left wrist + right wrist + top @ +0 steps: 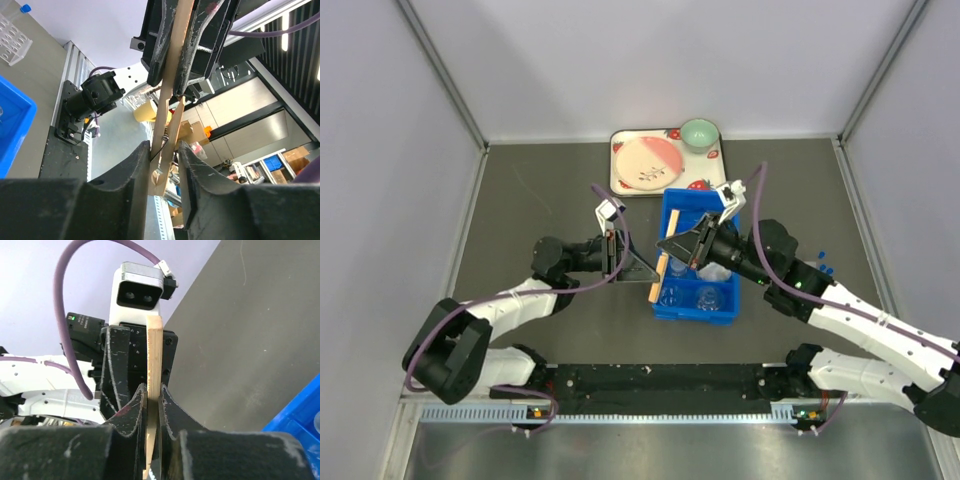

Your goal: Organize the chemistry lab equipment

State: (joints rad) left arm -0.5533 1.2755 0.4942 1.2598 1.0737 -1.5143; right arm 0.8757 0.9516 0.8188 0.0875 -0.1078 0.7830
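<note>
Right pincer (152, 396): You have it pressed tight on the wooden stick (155, 355). Both fingers touch the wood.
Left pincer (165, 150): Its two fingers stand on each side of the same stick, very close to it. You cannot tell if they pinch it or only sit beside it.
Wooden stick: It is between your two pincers, just at the 9 o'clock side of the blue bin (692, 193). In the left wrist view it looks like two thin strips of wood side by side.
Blue bin: It sits on the table (540, 190), near the middle and a little toward 3 o'clock.
Glass beakers (670, 296): Small clear ones stand in the bin, at its 6 o'clock end.
Tube rack (12, 40): You see it at the 10 o'clock corner of the left wrist view, on the table. A blue-capped tube (25, 8) stands in it.
Strawberry tray (620, 175): It lies at the table's 12 o'clock edge, just past the bin. The pink plate (650, 162) and the green bowl (699, 133) sit on it.
</note>
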